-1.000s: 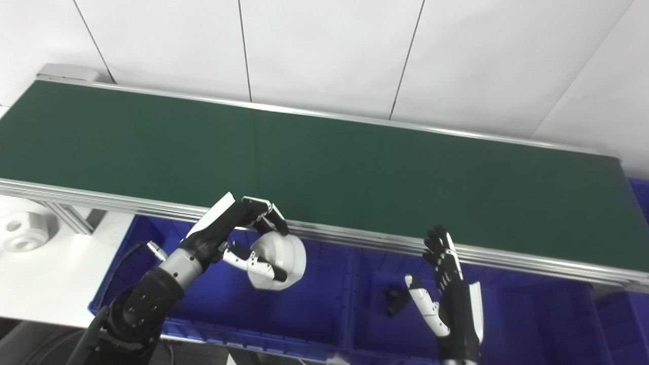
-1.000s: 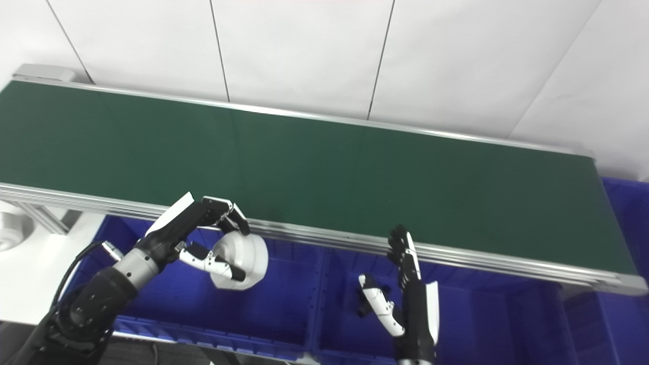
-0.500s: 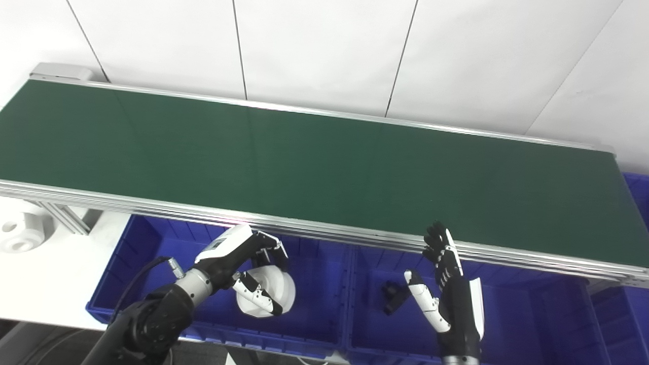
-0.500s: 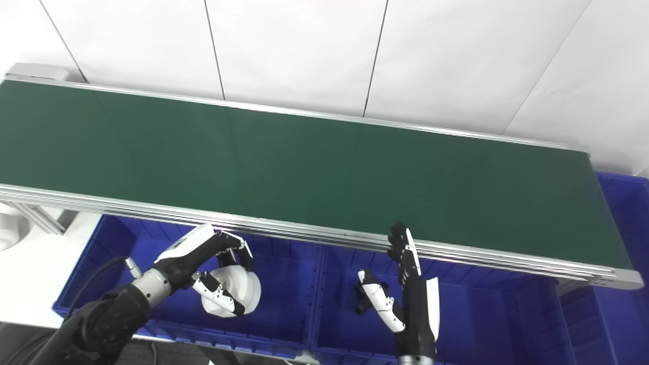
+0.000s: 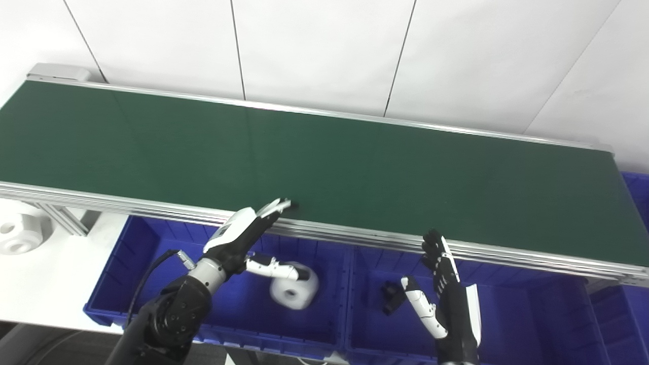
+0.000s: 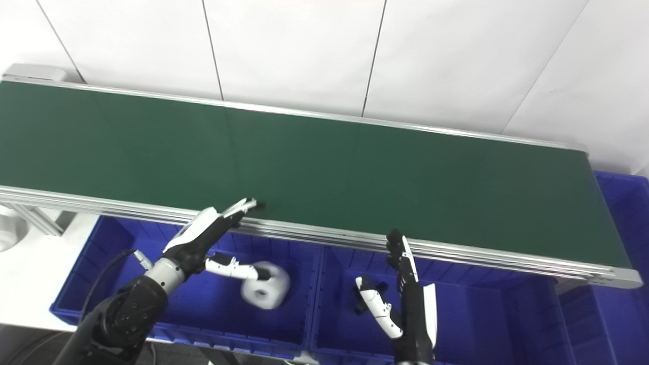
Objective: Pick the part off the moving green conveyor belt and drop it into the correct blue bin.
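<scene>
A white round part (image 5: pixel 295 291) with a centre hole lies, blurred, inside the left blue bin (image 5: pixel 147 274), just beyond my left thumb. My left hand (image 5: pixel 248 238) is open above that bin, fingers stretched out over the near rail of the green conveyor belt (image 5: pixel 324 162). It holds nothing. My right hand (image 5: pixel 446 299) is open and upright over the middle blue bin (image 5: pixel 507 319), empty. No part shows on the belt.
A small black part (image 5: pixel 390 298) lies in the middle bin left of my right hand. Another white part (image 5: pixel 17 235) sits on the white table at the far left. A further blue bin (image 6: pixel 623 243) stands at the right end of the belt.
My left hand lowered the white part into the left bin, then opened and let it go. The part now lies in the bin. The right hand stayed put.
</scene>
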